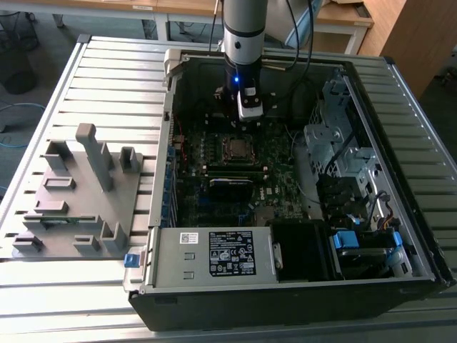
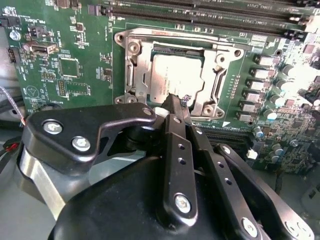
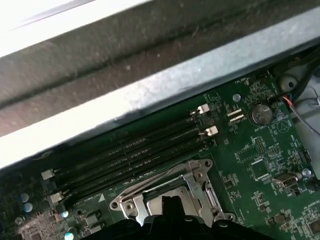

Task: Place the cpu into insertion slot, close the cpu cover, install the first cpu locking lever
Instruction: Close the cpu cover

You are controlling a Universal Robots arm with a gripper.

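The gripper hangs inside the case, its fingers pressed together and holding nothing, tips just above the socket's far edge. The cpu lies flat in the slot, at the motherboard's 12 o'clock end. The cover lies down around it.

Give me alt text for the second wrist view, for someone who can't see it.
Black gripper with its fingers together, tips at the edge of the cpu, which sits in the insertion slot on a green motherboard. The silvery cpu cover frames the chip. Long memory slots run beyond it.
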